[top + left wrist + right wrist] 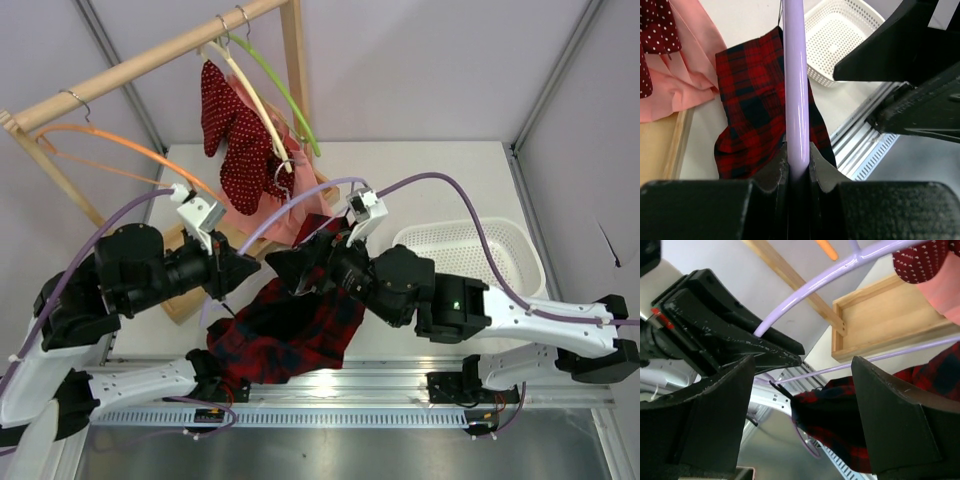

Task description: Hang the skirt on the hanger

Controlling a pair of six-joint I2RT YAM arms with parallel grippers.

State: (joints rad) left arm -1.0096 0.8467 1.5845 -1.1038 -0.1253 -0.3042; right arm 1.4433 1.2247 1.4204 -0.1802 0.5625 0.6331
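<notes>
My left gripper is shut on the pale lavender hanger, whose bar runs straight out from between the jaws. In the top view the left gripper faces the right gripper closely, high above the table. The red and dark plaid skirt hangs below them and drapes onto the table. In the right wrist view the hanger arcs overhead and its thin lower bar runs past a dark strap at the skirt's corner. My right gripper is open, fingers wide apart, touching nothing.
A white plastic basket stands at the right. A wooden rack at the back left carries an orange hanger, cream and green hangers, a red dotted garment and a pink garment. Its wooden base tray lies beneath.
</notes>
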